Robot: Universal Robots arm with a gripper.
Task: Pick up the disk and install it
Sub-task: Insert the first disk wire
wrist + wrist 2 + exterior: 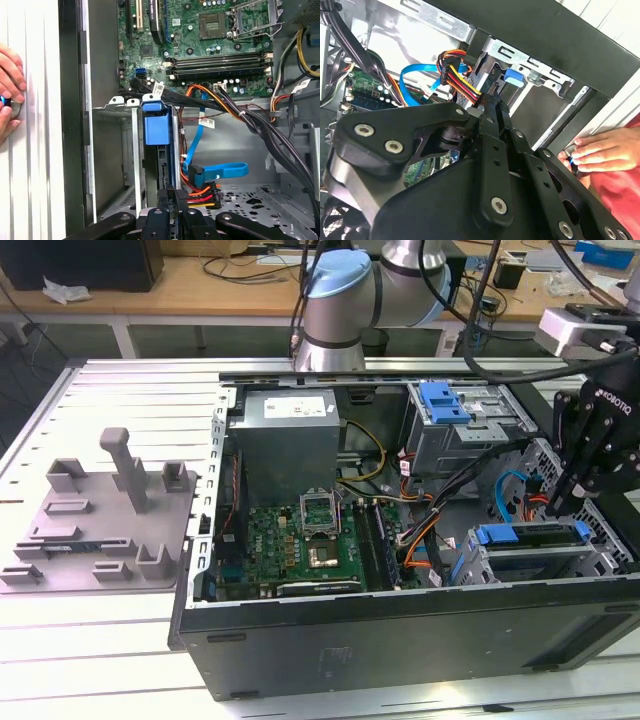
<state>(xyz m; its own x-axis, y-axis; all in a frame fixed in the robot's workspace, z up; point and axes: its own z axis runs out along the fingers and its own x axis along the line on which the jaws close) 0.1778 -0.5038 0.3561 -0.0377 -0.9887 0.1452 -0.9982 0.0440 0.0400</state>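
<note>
- Hanging over the drive cage (pixel 116 105), my jaws are closed on the power plug, tips at the cabled end of the disk (pixel 528 536).
- The disk sits inside that cage, at the exterior view's right of the computer case (pixel 400 640).
- Risk, as I judge it: the power plug (pixel 202 196) between my tips could snag or pull loose. A person's hand (pixel 10 90) rests close by the case wall.
- Count: one disk, two cages, one hand.

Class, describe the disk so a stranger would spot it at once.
Start at the open black computer case and go to its corner on the exterior view's right, beneath the black gripper. There a flat silver-metal disk sits in a metal cage. Its short blue plastic end tabs set it apart from the larger blue latch farther back.
</note>
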